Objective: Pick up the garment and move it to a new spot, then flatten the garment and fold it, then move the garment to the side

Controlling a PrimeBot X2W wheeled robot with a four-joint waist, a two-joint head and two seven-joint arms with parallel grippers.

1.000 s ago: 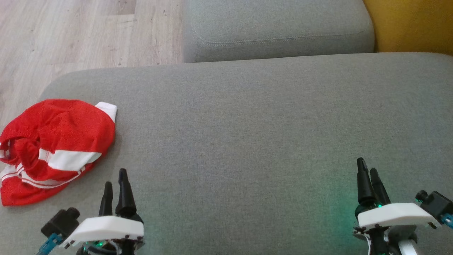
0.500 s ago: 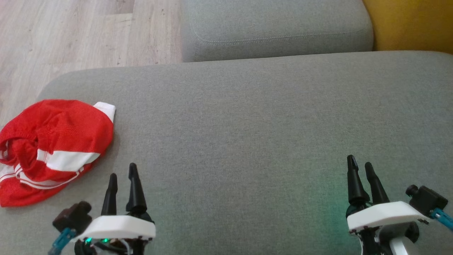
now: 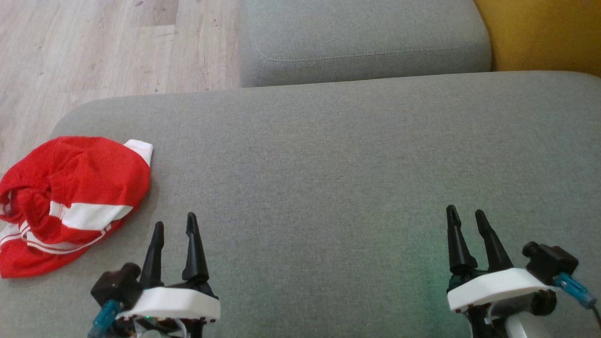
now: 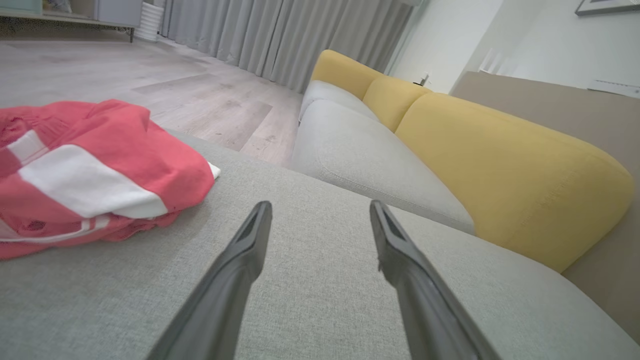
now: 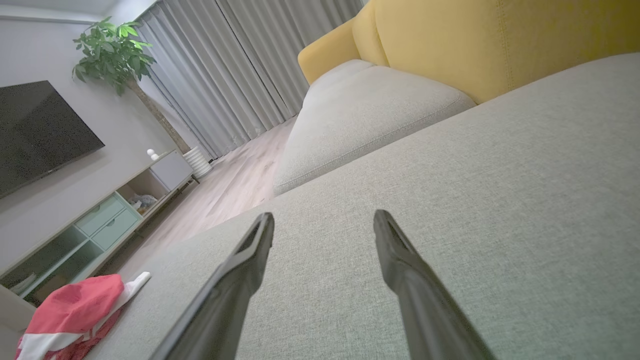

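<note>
My left hand (image 3: 174,220) and right hand (image 3: 466,211) hang released. A glancing grab could shove the crumpled red-and-white mesh garment (image 3: 70,202) off the grey fabric cushion (image 3: 328,164).

Grey sofa (image 3: 328,155) w/ yellow back (image 3: 540,33), wood floor (image 3: 94,47).

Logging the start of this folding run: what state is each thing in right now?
red and white garment: crumpled in a heap at the left end of the grey seat cushion, unheld.
left gripper: open, empty, apart from the garment.
right gripper: open, empty, over the grey seat cushion.
</note>
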